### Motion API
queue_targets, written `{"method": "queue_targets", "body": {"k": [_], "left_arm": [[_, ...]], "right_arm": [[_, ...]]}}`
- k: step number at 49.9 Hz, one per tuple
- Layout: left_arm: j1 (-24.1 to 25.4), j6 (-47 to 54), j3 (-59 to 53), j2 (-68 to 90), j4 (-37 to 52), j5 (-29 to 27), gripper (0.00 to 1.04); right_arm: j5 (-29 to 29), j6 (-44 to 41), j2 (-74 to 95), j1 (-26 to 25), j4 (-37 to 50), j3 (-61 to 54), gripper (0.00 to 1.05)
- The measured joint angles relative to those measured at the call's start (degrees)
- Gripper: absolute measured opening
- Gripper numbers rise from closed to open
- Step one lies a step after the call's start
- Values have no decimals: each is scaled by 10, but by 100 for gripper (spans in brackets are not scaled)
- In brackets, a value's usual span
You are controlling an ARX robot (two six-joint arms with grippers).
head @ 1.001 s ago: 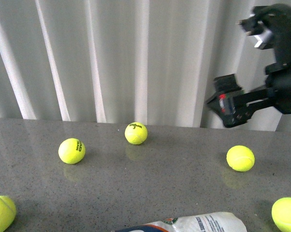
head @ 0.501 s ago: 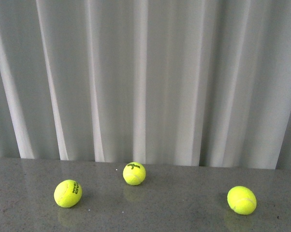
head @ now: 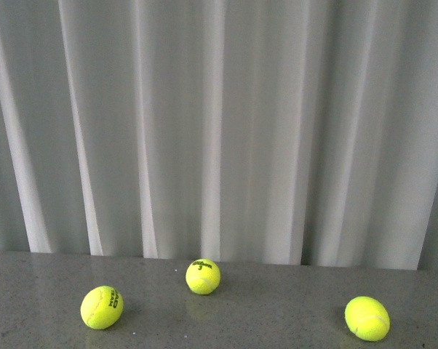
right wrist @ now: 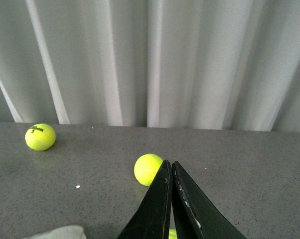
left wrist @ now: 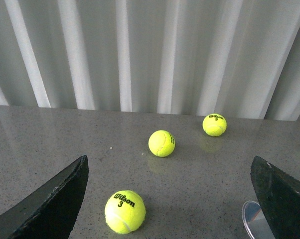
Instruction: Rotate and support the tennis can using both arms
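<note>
Framing in the front view has climbed. A second ago the can (left wrist: 253,219) lay at the bottom edge and the right claw (right wrist: 170,167) hung at the upper right; now neither shows. Only the curtain (head: 219,123), the table (head: 277,320) and three balls are in sight: the left ball (head: 102,307), the middle ball (head: 203,276) and the right ball (head: 367,318), all sitting lower in the picture than before. For the task, this means the view no longer covers the can, so any turning or propping has to be judged from the wrist cameras. By my reading, neither has begun.

Left wrist view: the left claw (left wrist: 169,167) is spread wide and holds nothing, with its dark fingers (left wrist: 55,204) over the table. A clear curved rim shows at the picture's edge just beside one finger, which I take to be the can's end. It lies at the inner edge of the gap, and I cannot tell whether it touches.

Right wrist view: the right claw is pinched narrow with nothing between its fingers. A pale shape at the picture's edge may be the can's label, but it is too cut off to be sure. If so, it lies apart from the claw.
</note>
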Motion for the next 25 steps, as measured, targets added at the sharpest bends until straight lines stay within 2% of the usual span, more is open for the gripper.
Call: {"method": "queue_targets", "body": {"k": [2, 8, 25], "left_arm": [[0, 0, 0, 0, 0, 0, 98], [0, 0, 0, 0, 0, 0, 98], [0, 0, 0, 0, 0, 0, 98]], "right_arm": [[-26, 0, -17, -16, -9, -8, 3], [-28, 0, -30, -34, 13, -39, 3], [-32, 0, -191, -35, -118, -73, 3]]}}
